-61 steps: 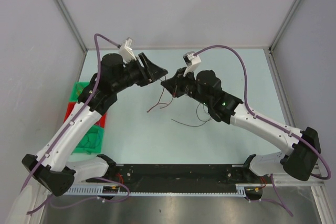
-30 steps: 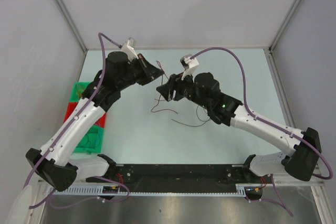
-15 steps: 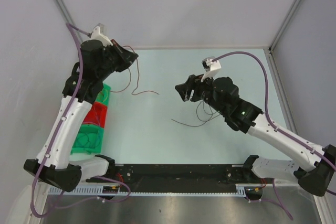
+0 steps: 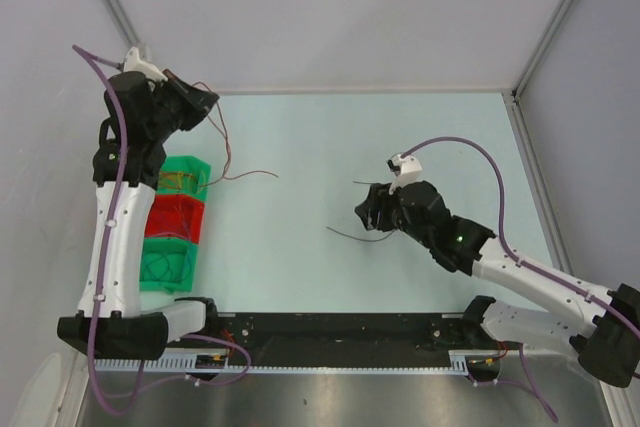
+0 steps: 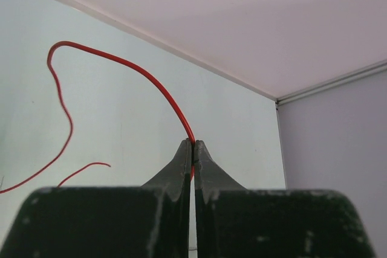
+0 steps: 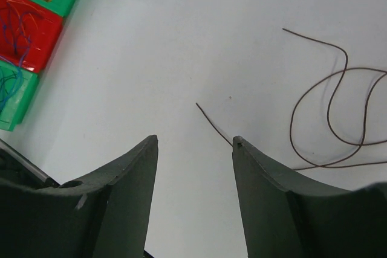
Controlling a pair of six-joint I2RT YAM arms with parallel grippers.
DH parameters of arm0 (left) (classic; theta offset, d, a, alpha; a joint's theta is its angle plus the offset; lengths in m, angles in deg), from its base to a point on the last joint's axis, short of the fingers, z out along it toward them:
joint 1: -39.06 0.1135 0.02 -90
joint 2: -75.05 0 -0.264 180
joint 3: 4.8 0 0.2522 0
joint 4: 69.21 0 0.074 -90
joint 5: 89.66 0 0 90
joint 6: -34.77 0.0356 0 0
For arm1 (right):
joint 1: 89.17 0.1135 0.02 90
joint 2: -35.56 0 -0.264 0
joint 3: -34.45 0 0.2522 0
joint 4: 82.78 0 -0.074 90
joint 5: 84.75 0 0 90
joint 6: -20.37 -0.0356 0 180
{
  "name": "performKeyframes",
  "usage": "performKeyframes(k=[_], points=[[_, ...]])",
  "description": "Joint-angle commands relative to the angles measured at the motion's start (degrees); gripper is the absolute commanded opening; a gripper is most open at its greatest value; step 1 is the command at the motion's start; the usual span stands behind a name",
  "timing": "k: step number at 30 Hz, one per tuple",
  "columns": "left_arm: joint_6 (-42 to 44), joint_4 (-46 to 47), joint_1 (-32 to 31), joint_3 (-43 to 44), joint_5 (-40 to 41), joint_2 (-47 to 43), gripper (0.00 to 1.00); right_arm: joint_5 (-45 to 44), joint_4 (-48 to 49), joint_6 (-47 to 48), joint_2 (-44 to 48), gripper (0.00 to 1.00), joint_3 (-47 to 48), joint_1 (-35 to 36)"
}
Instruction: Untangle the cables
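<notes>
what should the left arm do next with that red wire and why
Probably carry it over the green and red bins and let go. The left gripper is shut on the red wire, lifted free of the maroon wires lying under the open right gripper.

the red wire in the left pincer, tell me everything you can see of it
The red wire is very thin, smooth and bendy, like plastic-coated strand. It is pinched partway along between the shut fingertips of the left pincer, raised near the table's far left corner. From there it arches up and over, then drops in a loose wavy curve. In the overhead view one free end trails onto the pale table surface just right of the coloured bins. Nothing else visibly touches it.
</notes>
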Motion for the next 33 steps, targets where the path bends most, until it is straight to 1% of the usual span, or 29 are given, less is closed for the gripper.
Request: performKeyframes(k=[1, 10, 14, 18, 27, 33], points=[[2.09, 2.65, 3.11, 2.35, -4.51, 0.11, 0.00, -2.23, 2.41, -2.58, 2.34, 0.56, -3.57, -0.32], [3.41, 2.48, 9.36, 3.85, -7.14, 1.87, 0.00, -3.63, 9.79, -3.46, -0.20, 0.55, -11.30, -0.50], [4.29, 2.21, 12.60, 4.11, -7.58, 2.22, 0.00, -3.11, 15.16, -3.55, -2.23, 0.54, -13.94, -1.20], [5.25, 3.44, 14.37, 4.20, -8.99, 2.83, 0.00, -0.30, 16.39, -3.46, -3.37, 0.53, -14.21, -2.78], [7.98, 4.23, 17.71, 2.10, -8.73, 3.54, 0.00, 8.13, 19.46, -4.78, -3.73, 0.54, -16.76, -9.19], [9.91, 5.38, 19.12, 1.13, -8.81, 3.89, 0.00, 10.96, 20.52, -5.13, -3.64, 0.54, -17.81, -11.48]])
